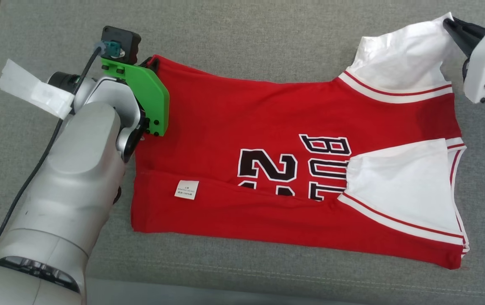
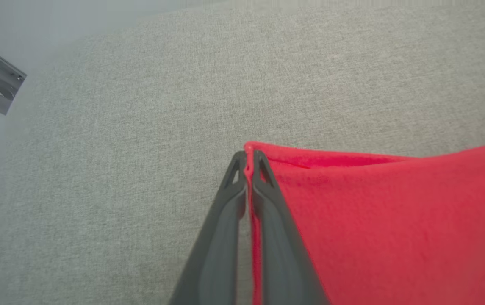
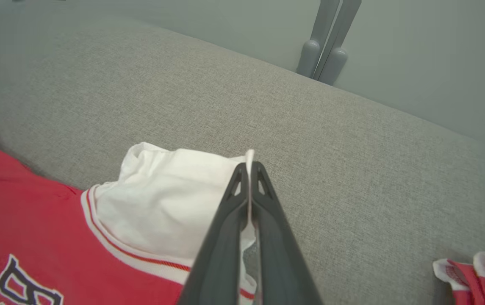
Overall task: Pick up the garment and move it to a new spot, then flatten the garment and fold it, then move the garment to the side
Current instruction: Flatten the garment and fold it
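Head view: the red garment (image 1: 234,127) is recorded lying across the middle of the frame on a grey upholstered surface (image 1: 267,38), with its near edge folded over and a white label (image 1: 186,189) exposed. In the left wrist view, the left claw (image 2: 247,163) is observed closed on the garment's red corner at frame centre. In the right wrist view, the right claw (image 3: 249,169) is observed closed on the tip of a white sleeve (image 3: 162,199), which is raised slightly off the surface at the upper right of the head view.
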